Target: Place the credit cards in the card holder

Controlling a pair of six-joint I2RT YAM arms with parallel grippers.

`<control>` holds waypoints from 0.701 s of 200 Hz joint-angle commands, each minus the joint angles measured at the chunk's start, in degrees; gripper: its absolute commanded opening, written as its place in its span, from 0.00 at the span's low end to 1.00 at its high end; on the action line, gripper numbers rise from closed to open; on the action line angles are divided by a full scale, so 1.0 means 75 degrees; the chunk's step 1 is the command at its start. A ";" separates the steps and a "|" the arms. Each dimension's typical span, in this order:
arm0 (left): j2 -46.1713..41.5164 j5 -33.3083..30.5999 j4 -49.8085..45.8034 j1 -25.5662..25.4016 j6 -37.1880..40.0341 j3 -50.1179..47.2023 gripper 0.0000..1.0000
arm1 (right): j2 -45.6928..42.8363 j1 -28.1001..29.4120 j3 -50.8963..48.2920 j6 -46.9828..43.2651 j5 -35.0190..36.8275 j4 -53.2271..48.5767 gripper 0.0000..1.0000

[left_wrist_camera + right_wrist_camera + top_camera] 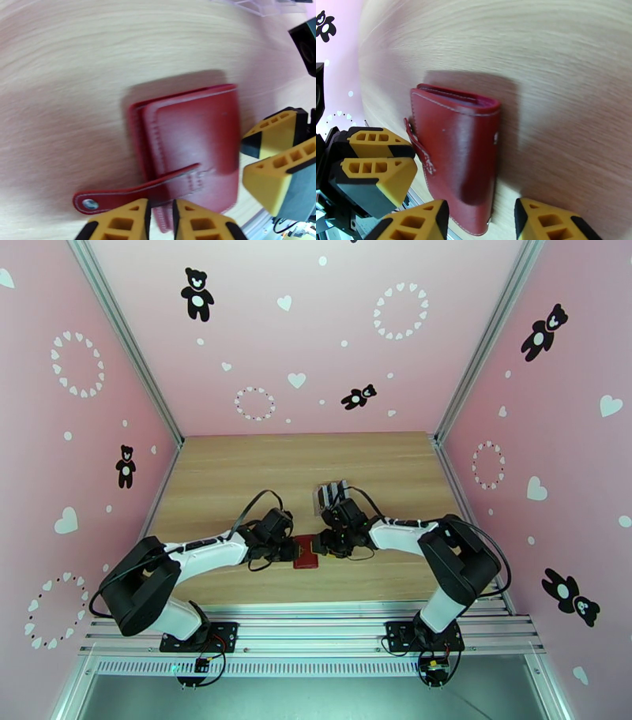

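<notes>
The card holder [306, 553] is a dark-red wallet lying folded shut on the wooden table between my two grippers. In the left wrist view the card holder [189, 134] has its snap tab [114, 196] hanging loose to the lower left. My left gripper [160, 208] is pinched on its near edge beside the tab. In the right wrist view my right gripper [480, 215] stands open astride the end of the card holder [458, 154], with a gap on the right side. The credit cards are in the clear rack behind my right gripper.
A clear slotted rack [332, 494] stands just behind the right gripper, with the credit cards in it. Its edge is at the top of the left wrist view [256, 6]. Pink walls enclose the table [237, 469] on three sides.
</notes>
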 commanded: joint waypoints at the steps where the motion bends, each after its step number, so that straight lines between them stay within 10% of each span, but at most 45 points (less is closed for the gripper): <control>1: 0.0037 -0.0224 -0.0101 0.0083 0.0177 -0.0162 0.25 | 0.0172 -0.0027 -0.0172 0.0216 -0.0207 0.0555 0.49; 140: 0.0322 0.0154 0.0624 0.0127 -0.0213 -0.0831 0.24 | 0.0501 0.0051 -0.0363 0.0862 -0.0912 0.2181 0.46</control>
